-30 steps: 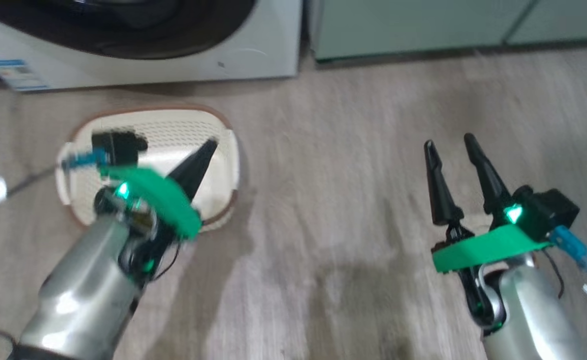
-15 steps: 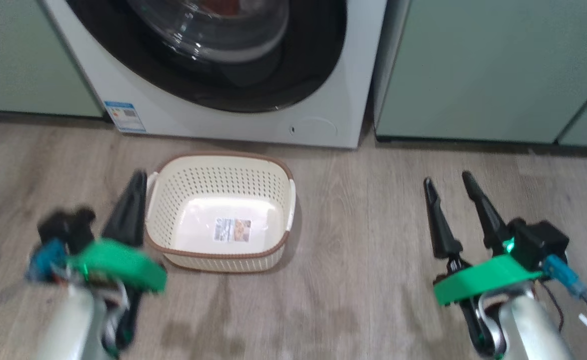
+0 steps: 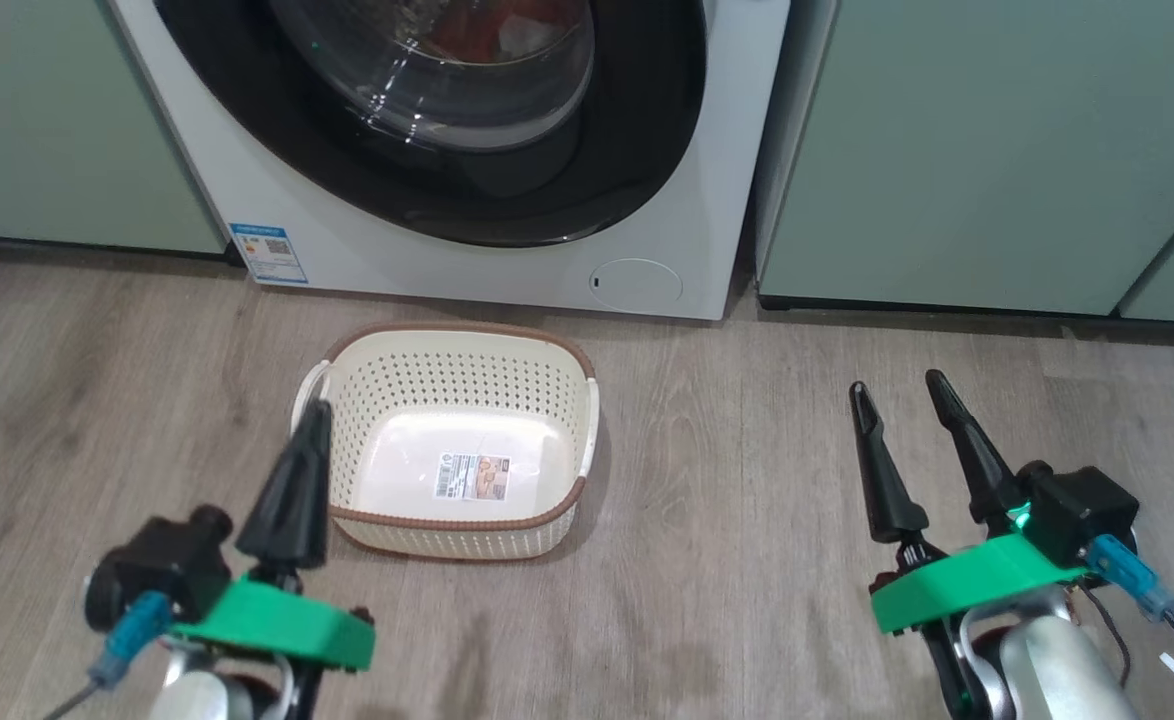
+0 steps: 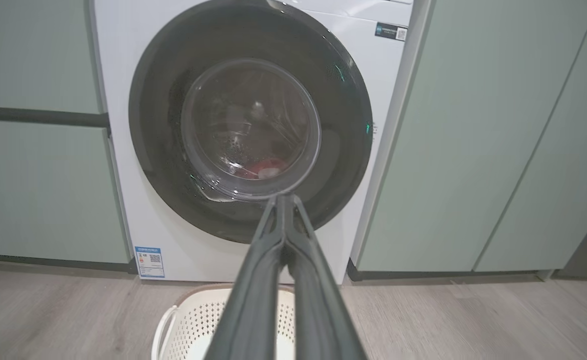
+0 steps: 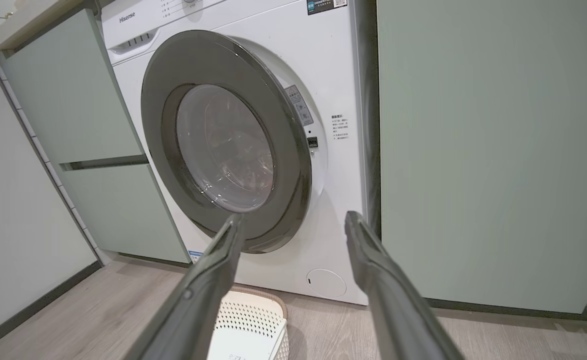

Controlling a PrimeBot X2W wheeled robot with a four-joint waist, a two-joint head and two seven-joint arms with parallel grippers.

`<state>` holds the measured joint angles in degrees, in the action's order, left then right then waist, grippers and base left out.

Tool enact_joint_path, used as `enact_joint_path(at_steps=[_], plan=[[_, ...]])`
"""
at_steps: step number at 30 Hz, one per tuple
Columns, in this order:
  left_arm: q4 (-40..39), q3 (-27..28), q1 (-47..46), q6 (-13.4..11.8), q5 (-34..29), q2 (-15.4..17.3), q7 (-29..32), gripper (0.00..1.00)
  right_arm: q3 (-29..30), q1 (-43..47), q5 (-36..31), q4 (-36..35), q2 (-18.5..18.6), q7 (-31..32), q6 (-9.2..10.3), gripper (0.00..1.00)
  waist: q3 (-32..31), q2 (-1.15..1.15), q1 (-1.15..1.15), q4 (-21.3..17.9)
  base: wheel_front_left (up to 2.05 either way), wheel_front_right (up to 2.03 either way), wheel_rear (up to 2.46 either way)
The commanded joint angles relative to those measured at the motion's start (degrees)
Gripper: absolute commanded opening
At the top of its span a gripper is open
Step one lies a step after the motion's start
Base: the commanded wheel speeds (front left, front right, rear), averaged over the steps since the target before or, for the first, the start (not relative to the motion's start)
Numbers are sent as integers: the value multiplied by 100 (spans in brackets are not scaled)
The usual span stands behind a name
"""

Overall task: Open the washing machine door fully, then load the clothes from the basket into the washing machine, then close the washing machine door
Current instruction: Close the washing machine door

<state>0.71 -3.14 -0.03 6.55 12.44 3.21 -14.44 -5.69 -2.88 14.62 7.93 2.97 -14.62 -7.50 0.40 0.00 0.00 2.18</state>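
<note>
Grey wood floor (image 3: 707, 420), green cabinets (image 3: 947, 150) either side of the washing machine (image 3: 507, 275). Its door (image 3: 637, 170) covers the opening, red clothes (image 4: 266, 167) behind the glass. Cream basket (image 3: 457, 328) on the floor just before the machine. My left gripper (image 3: 314, 410) is pressed together at the basket's left side. My right gripper (image 3: 897, 385) is spread, well off to the right.

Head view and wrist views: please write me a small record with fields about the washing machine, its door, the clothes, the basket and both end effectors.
washing machine: white front-loader between pale green cabinets
door: not wide open; latch side seems slightly off the front in the right wrist view
clothes: red fabric inside the drum, seen through the glass
basket: on the floor before the machine, empty except a paper label
left end effector: shut, holding nothing, by the basket's left side
right end effector: open, holding nothing
</note>
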Motion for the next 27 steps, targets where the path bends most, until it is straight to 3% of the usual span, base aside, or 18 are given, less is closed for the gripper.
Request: enact_joint_path(at_steps=[1,20,21,22,23,27], plan=[[-153,156,-93,34,-52,-19,-55,0,-111,-218,13,-202,-9,-38,1,100,5,0,0,-20,0,0,0],[86,-44,-134,91,76,-33,-55,0,169,-155,81,-79,-9,-38,1,100,22,0,0,-142,0,0,0],[79,-18,-141,74,65,-33,-55,16,166,-157,83,-77,-9,-38,1,100,20,0,0,-142,0,0,0],[86,-7,-141,45,39,-33,-55,48,161,-160,90,-76,-9,-38,1,100,18,0,0,-141,0,0,0],[99,-12,-141,32,34,-33,-55,100,156,-162,97,-75,-9,-38,1,100,15,0,0,-141,0,0,0],[177,-36,-152,23,46,-33,-55,100,131,-150,110,-71,-9,-38,1,100,7,0,0,-130,0,0,0]])
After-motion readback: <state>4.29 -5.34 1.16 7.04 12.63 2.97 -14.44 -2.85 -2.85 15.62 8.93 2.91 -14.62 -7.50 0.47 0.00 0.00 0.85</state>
